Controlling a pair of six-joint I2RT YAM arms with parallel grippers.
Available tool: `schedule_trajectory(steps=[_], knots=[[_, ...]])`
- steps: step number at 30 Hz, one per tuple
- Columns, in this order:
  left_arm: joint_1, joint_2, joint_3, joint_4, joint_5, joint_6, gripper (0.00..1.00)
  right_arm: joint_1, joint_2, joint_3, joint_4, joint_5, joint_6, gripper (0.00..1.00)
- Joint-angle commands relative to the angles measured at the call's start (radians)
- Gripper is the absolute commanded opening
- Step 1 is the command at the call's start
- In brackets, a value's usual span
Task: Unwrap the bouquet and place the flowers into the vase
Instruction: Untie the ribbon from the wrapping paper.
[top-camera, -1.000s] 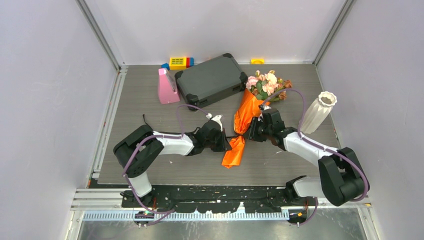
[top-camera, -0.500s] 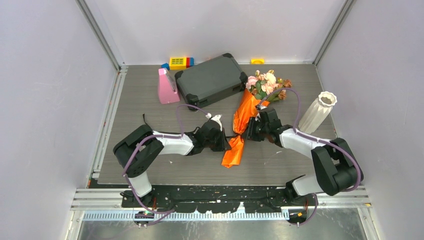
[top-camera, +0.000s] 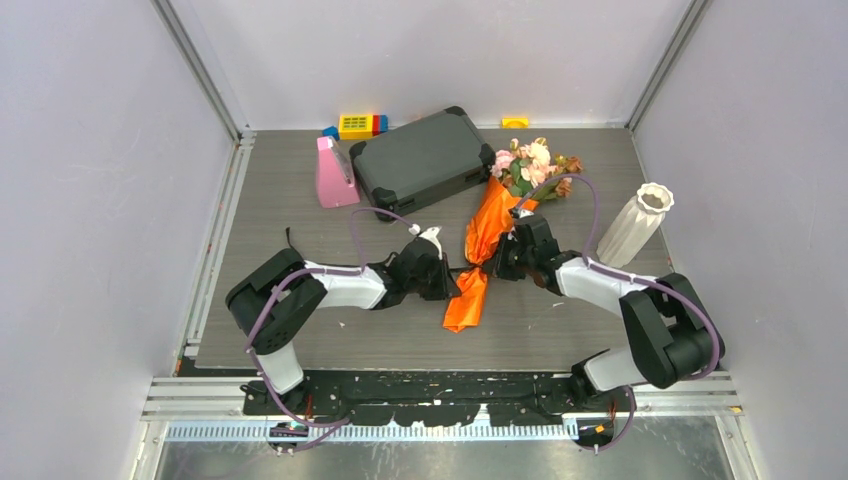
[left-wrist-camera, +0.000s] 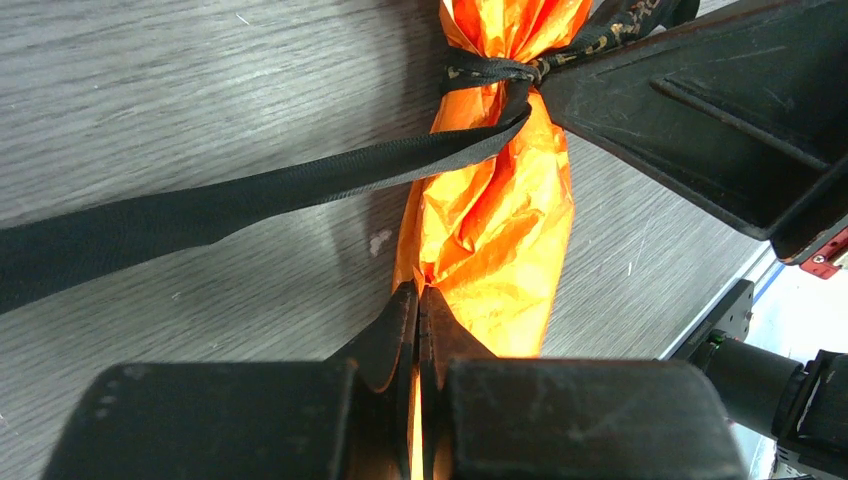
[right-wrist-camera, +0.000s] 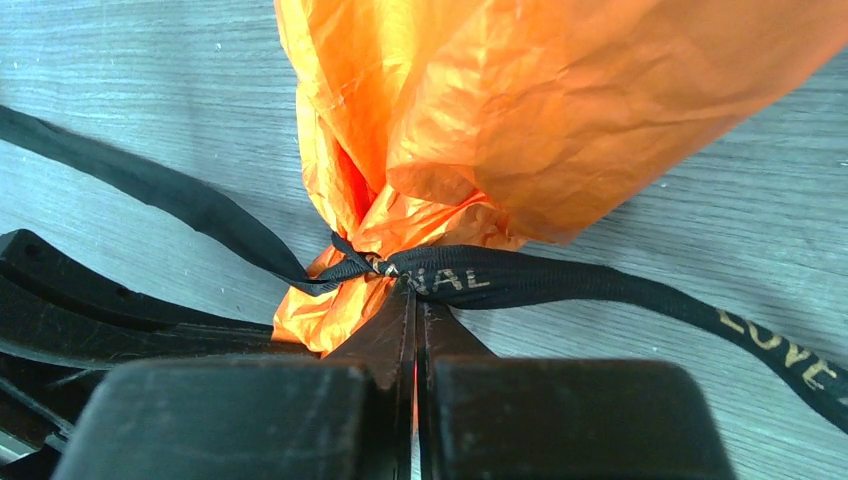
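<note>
One bouquet (top-camera: 487, 235) lies flat on the grey worktop (top-camera: 290, 230) near the middle of the top view, slanting from lower left to upper right. It is a cone of crinkled, glossy orange paper, cinched at a narrow waist by a black ribbon (right-wrist-camera: 520, 278) with gold lettering. Below the waist the paper widens again into a short twisted tail. At the wide upper-right end the flowers (top-camera: 535, 168) spill out: pink and peach roses, a few brownish blooms and green leaves, just beside the right corner of a dark case (top-camera: 420, 160). Their stems are hidden inside the paper. The ribbon is knotted at the waist. One loose end runs off the left edge of the left wrist view, and another trails to the lower right of the right wrist view. The left jaws, reaching in from the left of the top view, are closed tight on the paper tail, with a thin orange sliver showing between them. The right jaws, reaching in from the right, are pinched together on the ribbon right at the knot. The vase (top-camera: 636, 225), white and ribbed with a wavy flared rim, stands at the right of the worktop, well apart from the bouquet. A pink wedge (top-camera: 335, 175) sits left of the case.
</note>
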Motion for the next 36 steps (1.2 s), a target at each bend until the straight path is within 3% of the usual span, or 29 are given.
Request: schedule_trajectory(steps=[1, 8, 22, 28, 32, 36], knots=[[0.006, -0.022, -0.03, -0.008, 0.0, 0.005, 0.0, -0.003, -0.056, -0.019, 0.071, 0.196, 0.033, 0.0], [0.016, -0.036, -0.051, 0.001, -0.008, 0.0, 0.0, -0.003, -0.102, -0.049, 0.014, 0.392, 0.079, 0.0], [0.038, -0.061, -0.091, 0.016, -0.014, -0.007, 0.0, -0.005, -0.162, -0.066, -0.072, 0.466, 0.126, 0.0], [0.041, -0.07, -0.096, 0.016, -0.012, -0.007, 0.0, -0.005, -0.174, -0.067, -0.073, 0.429, 0.116, 0.0], [0.043, -0.07, -0.093, 0.018, -0.009, -0.005, 0.0, -0.005, -0.222, -0.075, -0.065, 0.324, 0.059, 0.02], [0.044, -0.066, -0.088, 0.021, -0.003, -0.004, 0.0, -0.005, -0.278, -0.079, -0.098, 0.259, 0.021, 0.14]])
